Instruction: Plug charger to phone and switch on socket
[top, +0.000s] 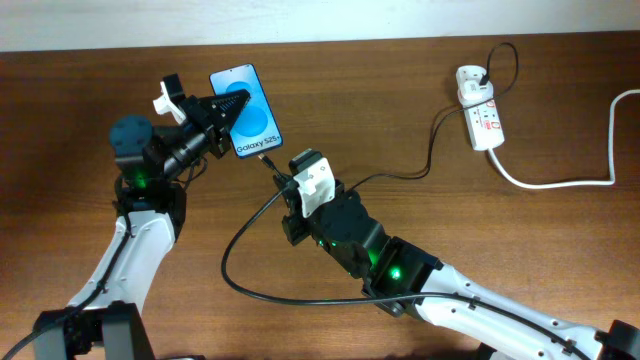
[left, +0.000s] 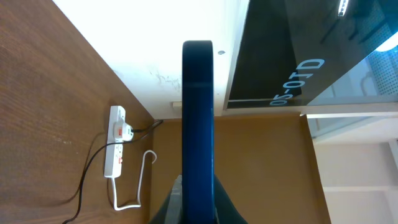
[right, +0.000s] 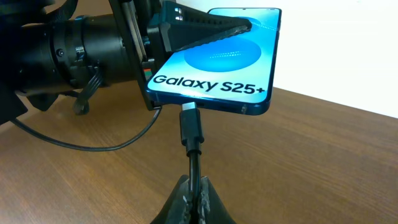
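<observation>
— Both claws busy?
— Yes. My left claw (top: 238, 102) clamps the phone (top: 256, 125) off the table (top: 400, 90); my right claw (right: 194, 198) pinches the charger (right: 191, 124), its tip at the phone's bottom edge.

The overhead camera looks straight down on the counter (top: 80, 120). Both wrist cameras sit very close to the phone (right: 211, 65), which all views share.
</observation>
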